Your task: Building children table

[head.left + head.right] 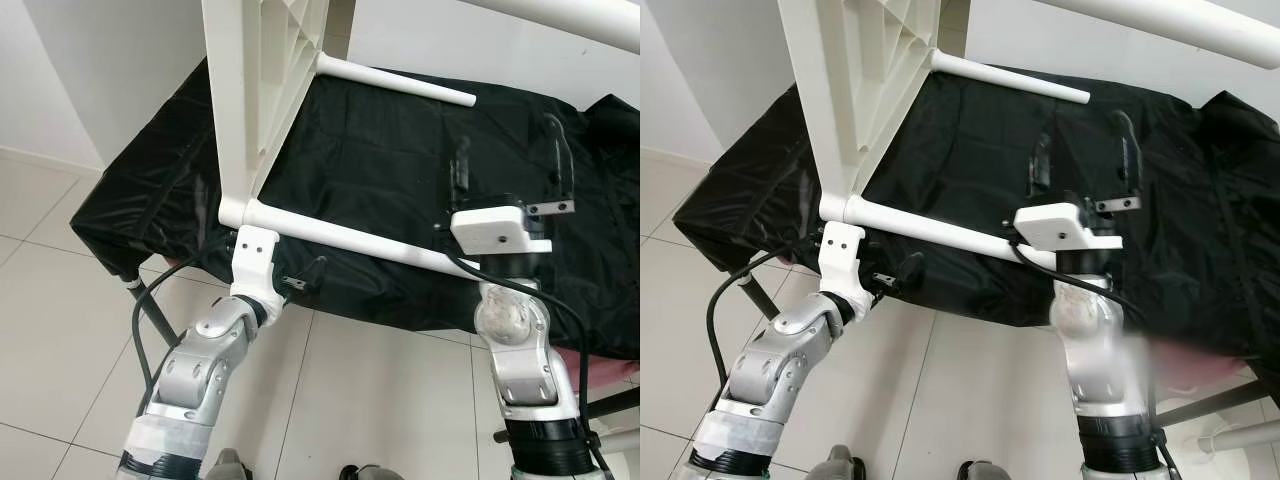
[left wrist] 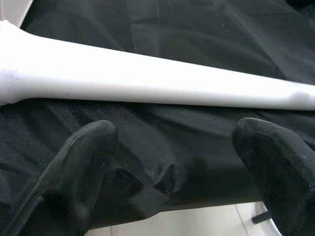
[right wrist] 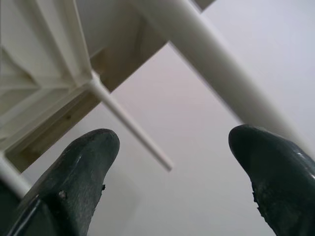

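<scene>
A white plastic children table (image 1: pixel 262 90) is seen tipped on its side in the upper left of the frame, its ribbed underside turned toward the right. It rests on a surface covered with a black cloth (image 1: pixel 380 150), which fills the middle of the frame above a floor of pale tiles (image 1: pixel 60 330). Three white legs are visible on the table. The lower leg (image 1: pixel 350 240) runs from the bottom corner of the table toward the lower right, across the front part of the cloth. The upper leg (image 1: pixel 395 80) points to the right near the top of the frame, and a third leg (image 1: pixel 560 18) crosses the upper right corner. The left gripper (image 1: pixel 300 278) is held just under the corner where the lower leg joins the table, at the front edge of the cloth. In the left wrist view its two black fingers (image 2: pixel 83 167) are spread apart, with the lower leg (image 2: pixel 147 81) lying beyond them and not touched. The right gripper (image 1: pixel 515 165) is raised in the right middle of the frame, above the far end of the lower leg, with its fingers pointing upward. In the right wrist view its fingers (image 3: pixel 78 167) are also spread wide, and nothing is held between them; the table underside and legs are seen behind them.
</scene>
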Robot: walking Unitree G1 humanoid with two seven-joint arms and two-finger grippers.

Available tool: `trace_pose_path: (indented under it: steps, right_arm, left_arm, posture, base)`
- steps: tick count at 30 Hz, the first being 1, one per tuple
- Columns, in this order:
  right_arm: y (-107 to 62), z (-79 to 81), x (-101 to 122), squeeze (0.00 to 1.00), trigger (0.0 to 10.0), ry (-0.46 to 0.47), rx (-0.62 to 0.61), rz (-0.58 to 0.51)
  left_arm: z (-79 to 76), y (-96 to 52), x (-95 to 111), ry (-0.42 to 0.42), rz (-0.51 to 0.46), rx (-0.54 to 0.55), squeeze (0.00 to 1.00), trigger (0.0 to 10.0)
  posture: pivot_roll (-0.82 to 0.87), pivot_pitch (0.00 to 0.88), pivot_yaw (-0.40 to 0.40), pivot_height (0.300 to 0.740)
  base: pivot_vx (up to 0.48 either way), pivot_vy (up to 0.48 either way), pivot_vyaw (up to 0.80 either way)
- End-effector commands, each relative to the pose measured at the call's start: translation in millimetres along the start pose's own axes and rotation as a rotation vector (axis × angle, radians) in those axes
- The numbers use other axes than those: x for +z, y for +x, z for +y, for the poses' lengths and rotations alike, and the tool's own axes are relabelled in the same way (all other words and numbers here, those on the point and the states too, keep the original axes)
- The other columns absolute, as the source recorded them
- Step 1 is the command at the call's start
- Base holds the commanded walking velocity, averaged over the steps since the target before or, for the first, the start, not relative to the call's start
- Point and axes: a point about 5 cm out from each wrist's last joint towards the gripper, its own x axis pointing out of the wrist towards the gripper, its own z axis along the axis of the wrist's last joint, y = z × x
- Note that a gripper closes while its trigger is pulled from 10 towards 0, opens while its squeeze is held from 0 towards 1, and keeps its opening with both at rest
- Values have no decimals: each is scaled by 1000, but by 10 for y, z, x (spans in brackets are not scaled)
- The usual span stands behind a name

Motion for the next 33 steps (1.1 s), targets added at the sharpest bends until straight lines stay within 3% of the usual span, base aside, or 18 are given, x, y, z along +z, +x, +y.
trace_pose_path:
  steps: [1,4,8,17,30,33]
  right_arm:
    - [142,14,91,0,10000,-26,-12,-75]
    - [264,31,132,0,10000,-32,-28,-108]
    - [305,47,132,0,10000,-48,-33,-122]
    - [508,37,-21,0,10000,-153,-69,-116]
    - [520,22,-43,0,10000,-261,-140,-133]
    - [450,38,-35,0,10000,-294,-151,-161]
  left_arm:
    - [-13,15,-23,12,20,-14,0,10000]
    - [-7,23,-13,3,13,-11,0,10000]
    - [-8,28,-16,16,14,-9,0,10000]
    - [-28,52,-41,43,17,5,0,10000]
    - [-42,51,-68,54,20,8,0,10000]
    - [-46,47,-89,50,26,9,0,10000]
  posture:
    - [82,123,-73,740]
    - [83,117,-76,740]
    - [84,114,-78,740]
    - [93,104,-93,740]
    - [97,105,-90,740]
    - [95,108,-92,740]
  base:
    - [0,0,0]
    - [0,0,0]
    - [0,0,0]
    - [0,0,0]
    - [0,0,0]
    - [0,0,0]
